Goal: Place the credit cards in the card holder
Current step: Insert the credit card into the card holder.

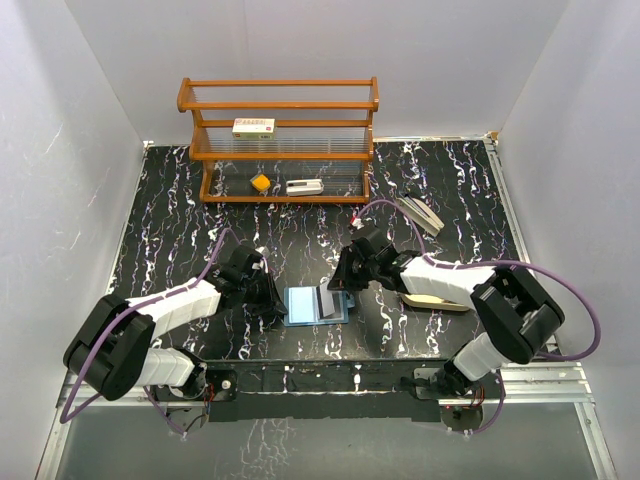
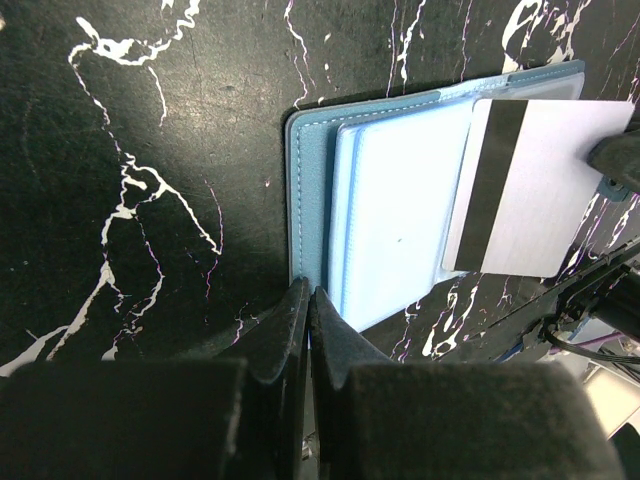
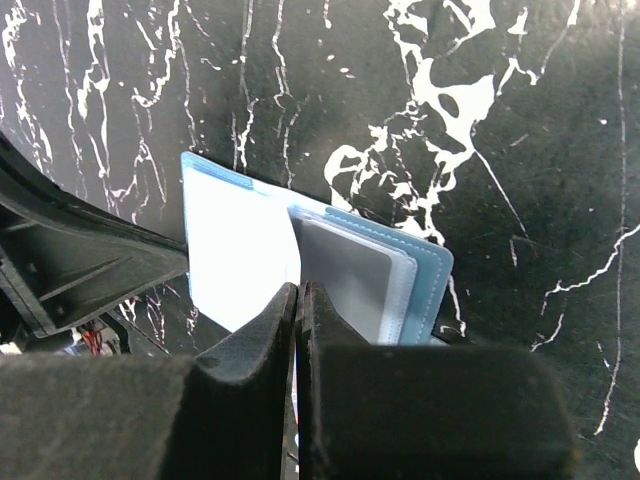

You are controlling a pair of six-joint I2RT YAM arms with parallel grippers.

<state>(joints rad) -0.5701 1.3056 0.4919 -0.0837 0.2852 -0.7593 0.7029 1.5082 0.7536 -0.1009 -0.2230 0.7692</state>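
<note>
The blue card holder [image 1: 299,305] lies open on the black marbled table between my two grippers. In the left wrist view its pale blue inside [image 2: 395,190] faces up. A pale grey credit card [image 2: 550,190] with a black stripe hangs over the holder's right half, and my right gripper [image 1: 344,283] is shut on its far edge. In the right wrist view the shut fingertips [image 3: 300,288] stand over the holder [image 3: 432,266], the card edge-on between them. My left gripper [image 2: 309,292] is shut, its tips at the holder's near left corner [image 1: 272,297].
A tan oval tray [image 1: 437,301] lies under the right arm. Thin flat pieces that look like more cards [image 1: 421,212] lie fanned at the back right. A wooden rack [image 1: 280,140] at the back holds a white box [image 1: 253,127] and small items.
</note>
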